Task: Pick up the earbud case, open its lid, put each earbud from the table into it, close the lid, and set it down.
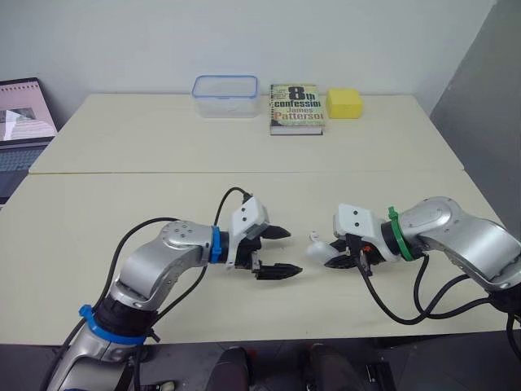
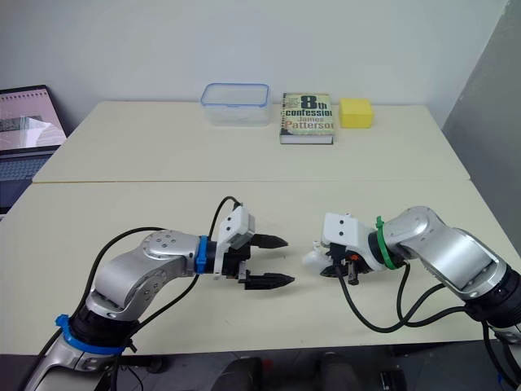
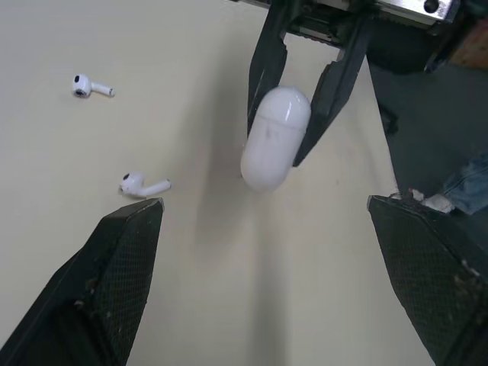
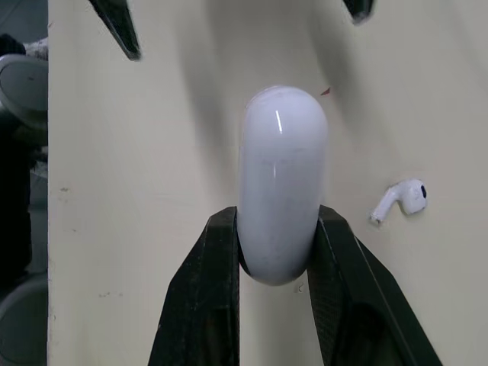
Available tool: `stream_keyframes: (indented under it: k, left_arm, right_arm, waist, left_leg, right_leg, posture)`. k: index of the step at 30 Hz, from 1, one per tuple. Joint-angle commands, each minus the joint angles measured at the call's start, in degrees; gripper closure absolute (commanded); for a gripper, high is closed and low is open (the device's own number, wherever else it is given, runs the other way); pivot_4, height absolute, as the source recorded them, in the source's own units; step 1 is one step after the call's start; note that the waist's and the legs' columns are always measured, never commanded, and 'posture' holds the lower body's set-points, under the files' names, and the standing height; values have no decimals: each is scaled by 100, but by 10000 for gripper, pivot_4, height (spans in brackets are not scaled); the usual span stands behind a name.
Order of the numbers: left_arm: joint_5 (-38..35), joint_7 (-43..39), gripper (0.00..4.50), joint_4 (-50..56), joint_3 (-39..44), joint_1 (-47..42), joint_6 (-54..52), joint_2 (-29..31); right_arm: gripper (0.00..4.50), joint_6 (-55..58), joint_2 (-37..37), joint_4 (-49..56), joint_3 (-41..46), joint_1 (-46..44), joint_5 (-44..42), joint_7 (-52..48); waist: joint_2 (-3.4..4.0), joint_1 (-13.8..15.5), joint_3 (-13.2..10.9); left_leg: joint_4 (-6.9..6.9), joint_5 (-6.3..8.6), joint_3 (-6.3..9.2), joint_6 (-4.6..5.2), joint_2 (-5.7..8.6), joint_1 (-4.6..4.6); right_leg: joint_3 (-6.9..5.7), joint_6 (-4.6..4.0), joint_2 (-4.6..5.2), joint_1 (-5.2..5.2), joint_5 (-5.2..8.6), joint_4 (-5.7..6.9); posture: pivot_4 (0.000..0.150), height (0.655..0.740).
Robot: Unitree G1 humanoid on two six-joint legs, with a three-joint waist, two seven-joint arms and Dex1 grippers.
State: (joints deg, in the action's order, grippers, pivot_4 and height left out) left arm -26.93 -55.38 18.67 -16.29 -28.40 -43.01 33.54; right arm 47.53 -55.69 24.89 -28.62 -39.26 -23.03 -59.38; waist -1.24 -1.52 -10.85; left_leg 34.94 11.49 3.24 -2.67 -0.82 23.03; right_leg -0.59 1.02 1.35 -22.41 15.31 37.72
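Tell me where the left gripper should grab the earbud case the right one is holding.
Take the free rounded end of the earbud case, which juts past the right gripper toward the left gripper. Come straight in end-on, open fingers closing on the same two sides the right ones pinch; that half is bare. I can't make out the lid seam.

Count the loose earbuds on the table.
2. Near earbud lies on the table close to the case the right pincer holds; far earbud lies farther off. None seems hidden.
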Motion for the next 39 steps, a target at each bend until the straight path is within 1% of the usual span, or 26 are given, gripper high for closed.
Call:
stream_keyframes:
  k: [1,8,16,23,26,30,35,36,39]
  left_arm:
    - [188,27,0,143,-153,-145,142,-25]
    - [559,-74,0,-41,-403,-253,620,-130]
    - [738,-366,0,-255,-543,-292,939,-166]
    - [842,-437,0,-468,-543,-371,1047,-342]
    - [817,-459,5938,-483,-546,-364,1041,-385]
    - [847,-536,18258,-521,-595,-374,1066,-396]
    - [873,-604,34913,-523,-616,-351,1051,-394]
    - [881,-610,37099,-518,-613,-345,1047,-402]
    - [908,-628,37143,-492,-613,-320,1025,-415]
  right_arm:
    - [37153,-141,75,128,70,-102,212,-170]
    - [37153,-88,250,166,140,-79,380,-326]
    - [37153,-141,361,167,189,-89,507,-433]
    - [37153,-69,478,236,223,-106,542,-496]
    - [37153,-57,492,242,229,-111,556,-511]
    - [37153,-66,509,238,235,-116,571,-538]
    - [37153,-71,543,249,252,-130,583,-557]
    - [37154,-70,551,261,258,-131,581,-562]
    - [37155,-112,566,306,280,-136,581,-601]
  waist:
    - [0,1,0]
    - [0,4,0]
    - [0,3,0]
    - [0,3,0]
    - [0,3,0]
    - [0,2,0]
    - [0,1,0]
    - [0,2,0]
    - [0,2,0]
  left_leg:
    - [0,0,0,0,0,-1]
    - [1,0,1,0,1,-1]
    - [3,0,0,0,2,-1]
    - [4,0,0,0,2,-1]
    - [4,0,1,0,2,-2]
    - [4,0,1,0,2,-2]
    - [5,0,1,0,2,-3]
    - [5,0,1,0,2,-3]
    - [6,0,1,0,2,-3]
  right_leg:
    - [0,0,0,0,0,1]
    - [1,0,2,0,0,4]
    - [2,0,2,1,0,6]
    - [2,-1,2,1,0,8]
    - [1,-1,2,1,0,10]
    - [1,-1,2,1,0,12]
    - [1,-1,2,1,0,13]
    - [1,-1,2,1,0,13]
    - [1,0,2,1,0,15]
  posture:
    - [1500,7400]
    - [1500,7400]
    - [1500,7400]
    - [1500,7400]
    - [1500,7400]
    - [1500,7400]
    - [1500,7400]
    - [1500,7400]
    - [1500,7400]
